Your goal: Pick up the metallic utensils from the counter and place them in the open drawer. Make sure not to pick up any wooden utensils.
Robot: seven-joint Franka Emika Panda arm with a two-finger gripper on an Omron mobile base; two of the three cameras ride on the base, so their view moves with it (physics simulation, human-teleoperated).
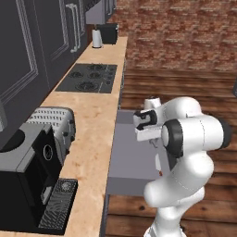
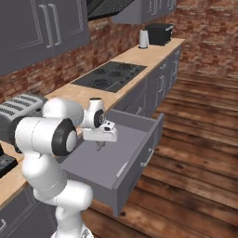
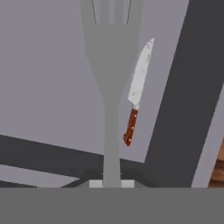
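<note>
Silver fork (image 3: 111, 87) clamped in the jaws, handle pinched low between the fingertips and tines running away toward twelve o'clock in the hand view — that is the utensil in play. Below it, the knife (image 3: 138, 94) already lies on the grey floor of the open drawer (image 2: 139, 153), blade tip toward one o'clock, brown handle toward six, just to the three o'clock side of the fork's shaft as the hand camera sees it.

From the right base view the gripper (image 2: 99, 145) hangs over the drawer's middle, above the floor rather than on it; the left base view puts the same gripper (image 1: 154, 142) over the grey box, beside the narrow countertop (image 1: 92, 139) with the black cooktop (image 1: 88, 77) well off toward twelve.

Judgement on the step: this looks like the release, and the placement is nearly right. Doing it well means lowering a little first, so the fork settles instead of dropping and bouncing. Better to keep it inside the walls, away from the front panel at the three o'clock edge of the hand view. A slight offset from the knife would help — landing tines on the blade could send either one skidding. Then part the jaws fully and lift straight up so a fingertip does not drag the handle along.
</note>
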